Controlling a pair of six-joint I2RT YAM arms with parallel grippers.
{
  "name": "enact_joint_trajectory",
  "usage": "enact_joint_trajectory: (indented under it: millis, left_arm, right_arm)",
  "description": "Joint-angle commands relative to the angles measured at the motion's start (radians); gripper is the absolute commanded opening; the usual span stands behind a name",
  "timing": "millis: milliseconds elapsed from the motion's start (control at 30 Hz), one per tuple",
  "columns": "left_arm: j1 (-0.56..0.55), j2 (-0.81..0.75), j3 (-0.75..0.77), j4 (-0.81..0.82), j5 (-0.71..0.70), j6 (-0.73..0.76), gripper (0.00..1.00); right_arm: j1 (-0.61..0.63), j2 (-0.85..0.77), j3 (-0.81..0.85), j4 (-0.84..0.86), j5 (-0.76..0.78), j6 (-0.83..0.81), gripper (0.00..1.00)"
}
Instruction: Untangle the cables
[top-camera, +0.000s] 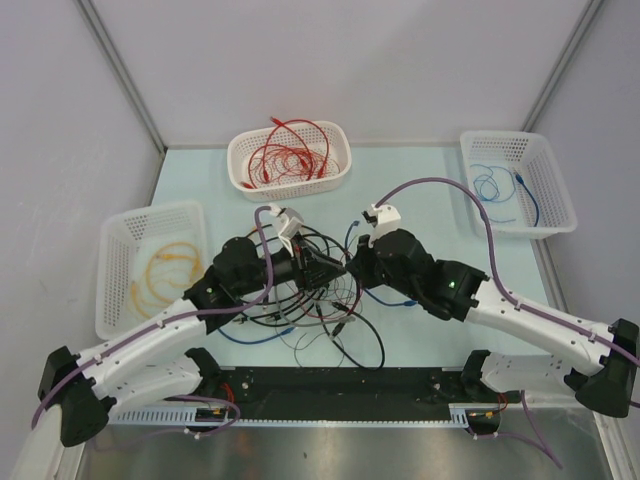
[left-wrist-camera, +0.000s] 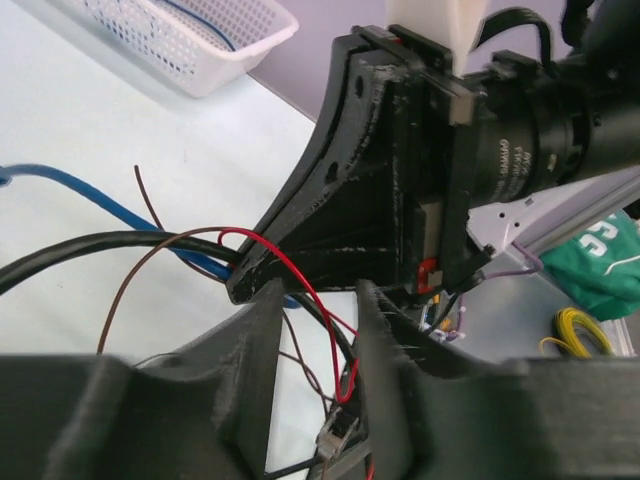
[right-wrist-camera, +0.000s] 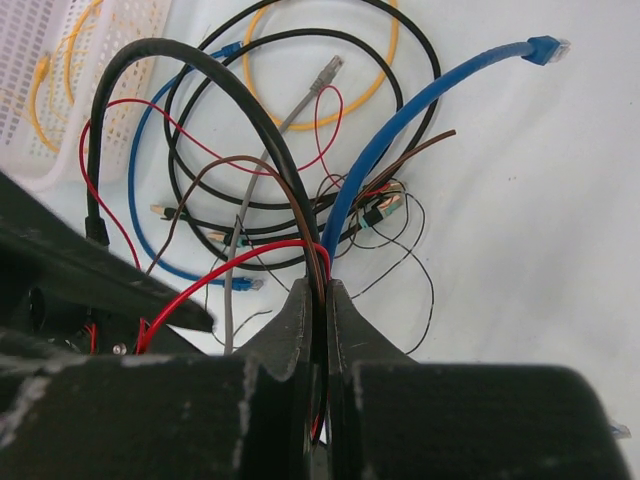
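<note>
tangle of cables (top-camera: 318, 305) in the middle of the table (top-camera: 440, 345) — black, blue, red, grey wires looped together. right gripper (right-wrist-camera: 320, 300) pinched tight on a small bundle of them: red, brown, black. left gripper (left-wrist-camera: 315, 370) just beside it, jaws partly apart, red wire (left-wrist-camera: 312, 298) passing thru the gap — not clamped.

- Robot lab cell — bare white panel walls (top-camera: 350, 60) on metal posts (top-camera: 122, 75)
- Two robot arms (top-camera: 150, 345) bolted to black rail (top-camera: 340, 385)
- Pale table (top-camera: 425, 340), white plastic baskets (top-camera: 505, 148)
</note>
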Motion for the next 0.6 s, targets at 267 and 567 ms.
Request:
enact_joint_trajectory:
  millis: [267,567]
  left_arm:
    - [-0.008,0.01,0.071,-0.025,-0.095,0.03,0.0]
    - [-0.008,-0.003,0.409,-0.27,-0.199,0.136,0.0]
  right_arm:
    - [0.025,-0.022,0.017,0.026,0.016,0.015,0.03]
    - [0.022,-0.077,0.017,0.022,0.03,0.023,0.66]
